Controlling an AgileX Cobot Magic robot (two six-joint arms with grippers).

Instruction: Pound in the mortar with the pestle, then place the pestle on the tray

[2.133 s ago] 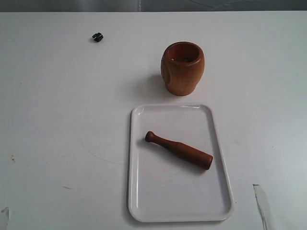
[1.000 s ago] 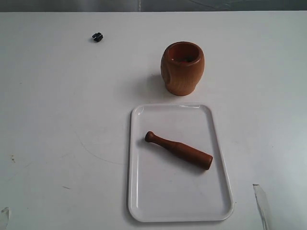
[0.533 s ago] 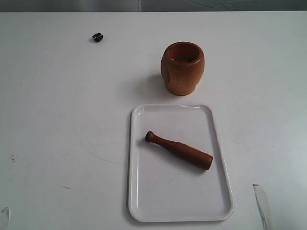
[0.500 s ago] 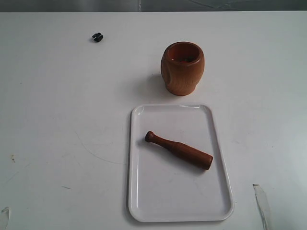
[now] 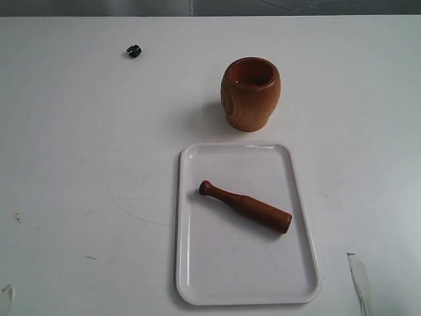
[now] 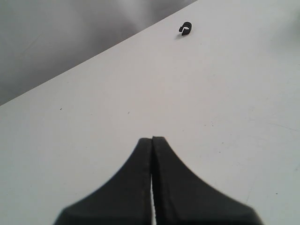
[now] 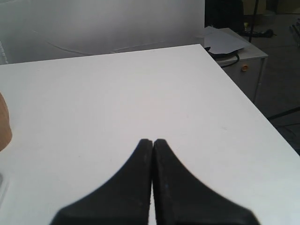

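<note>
The orange-brown wooden mortar [image 5: 250,93] stands upright on the white table, just beyond the tray's far edge. The white tray [image 5: 197,276] lies near the table's front, and the dark reddish-brown pestle [image 5: 246,207] rests on it slantwise, knobbed end to the left. Neither arm shows in the exterior view. My left gripper [image 6: 152,138] is shut with nothing in it, over bare table. My right gripper [image 7: 153,140] is also shut and empty; a sliver of the mortar [image 7: 3,123] shows at that view's edge.
A small black clip [image 5: 133,51] lies on the table at the far left; the left wrist view shows the clip [image 6: 185,29] too. The table's right edge [image 7: 243,101] drops off beside a cabinet with papers [image 7: 227,42]. Faint scuff marks cross the tabletop.
</note>
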